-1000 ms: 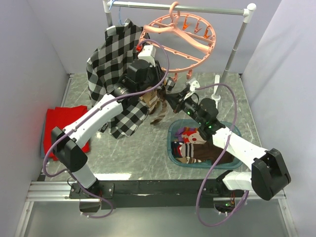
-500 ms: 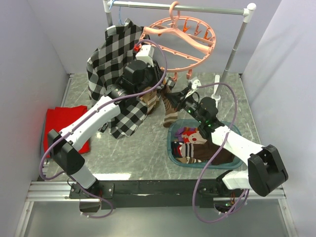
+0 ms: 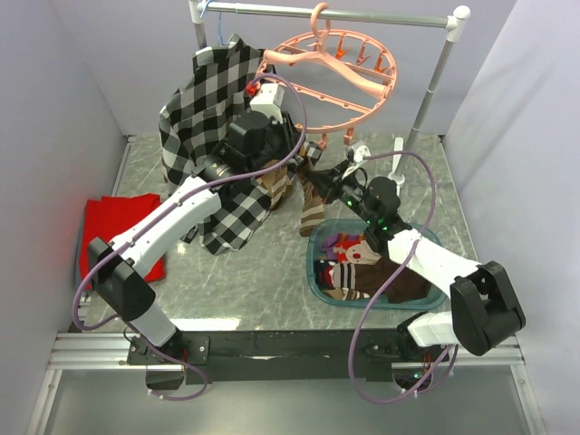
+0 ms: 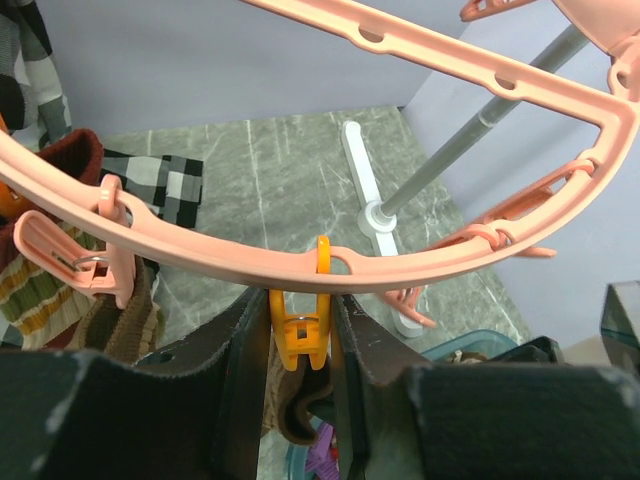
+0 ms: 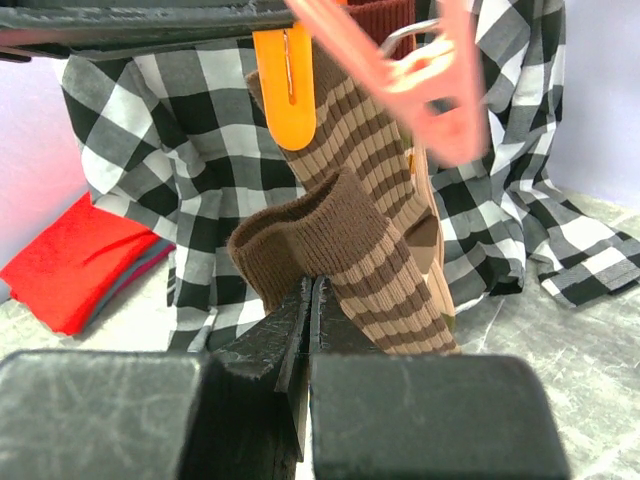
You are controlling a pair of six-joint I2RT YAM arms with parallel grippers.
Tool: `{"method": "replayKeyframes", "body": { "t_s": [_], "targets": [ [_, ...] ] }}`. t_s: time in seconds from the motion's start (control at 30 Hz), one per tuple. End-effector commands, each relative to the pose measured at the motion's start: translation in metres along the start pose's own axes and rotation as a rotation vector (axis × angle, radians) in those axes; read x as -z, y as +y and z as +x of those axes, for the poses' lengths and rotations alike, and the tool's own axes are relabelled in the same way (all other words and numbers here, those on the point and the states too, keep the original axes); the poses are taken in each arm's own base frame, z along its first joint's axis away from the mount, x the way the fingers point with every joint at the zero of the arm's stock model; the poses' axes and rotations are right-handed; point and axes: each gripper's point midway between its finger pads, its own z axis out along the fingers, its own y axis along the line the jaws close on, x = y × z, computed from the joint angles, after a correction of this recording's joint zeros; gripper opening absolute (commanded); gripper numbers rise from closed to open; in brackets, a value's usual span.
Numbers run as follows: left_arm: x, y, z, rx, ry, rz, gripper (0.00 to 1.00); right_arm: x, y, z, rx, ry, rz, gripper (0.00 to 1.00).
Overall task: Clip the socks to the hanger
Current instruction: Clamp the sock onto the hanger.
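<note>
The hanger (image 4: 440, 58) is smooth, slightly shiny plastic, the sock (image 5: 370, 180) is ribbed knit, the shirt (image 5: 140, 110) soft woven cloth. The tabletop (image 4: 270, 170) looks like polished marble, the rail (image 4: 480, 125) is dull grey metal.

Round salmon-pink hanger (image 4: 200, 250) hangs by its hook; a tan-and-brown striped sock (image 5: 375, 230) dangles just under its rim

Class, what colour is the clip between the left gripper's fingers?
The clip is orange; the left wrist view shows it best.

Grey marbled tabletop (image 3: 263, 272): red cloth (image 3: 113, 227) at left edge, teal tub (image 3: 312, 252) holding striped socks (image 3: 349, 272) at right.
</note>
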Motion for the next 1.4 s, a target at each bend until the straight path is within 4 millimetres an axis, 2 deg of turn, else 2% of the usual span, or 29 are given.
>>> {"method": "replayKeyframes", "body": {
  "t_s": [0.0, 0.47, 0.97, 1.37],
  "targets": [
    [0.010, -0.016, -0.019, -0.013, -0.048, 0.069, 0.01, -0.008, 0.002, -0.029, 0.019, -0.082, -0.022, 0.00],
    [0.003, -0.008, -0.011, -0.076, -0.031, 0.050, 0.01, -0.012, 0.000, -0.045, 0.020, -0.111, -0.036, 0.00],
    [0.002, -0.009, -0.009, -0.113, -0.027, 0.069, 0.01, -0.007, -0.002, -0.055, 0.019, -0.137, -0.039, 0.00],
    [0.001, -0.012, -0.005, -0.125, -0.014, 0.092, 0.01, -0.011, 0.001, -0.065, 0.017, -0.153, -0.054, 0.00]
  ]
}}
